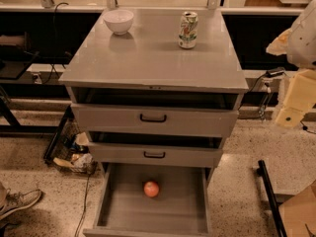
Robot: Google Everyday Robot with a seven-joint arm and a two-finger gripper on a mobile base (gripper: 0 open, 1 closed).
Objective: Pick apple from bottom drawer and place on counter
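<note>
The apple point(151, 188), small and red-orange, lies on the floor of the bottom drawer point(112, 211), which is pulled wide open. The counter point(148, 58) is the glossy grey top of the cabinet, above the two shallower drawers. My gripper point(292, 107) hangs at the right edge of the view, beside the cabinet and higher than the counter. It is well away from the apple and holds nothing that I can see. The white arm point(305, 33) rises above it.
A white bowl point(118, 20) stands at the counter's back left and a soda can point(188, 29) at its back right. The top drawer point(153, 117) and middle drawer point(154, 154) stand slightly open. A basket of clutter point(71, 154) sits on the floor left; a shoe point(17, 202) shows at bottom left.
</note>
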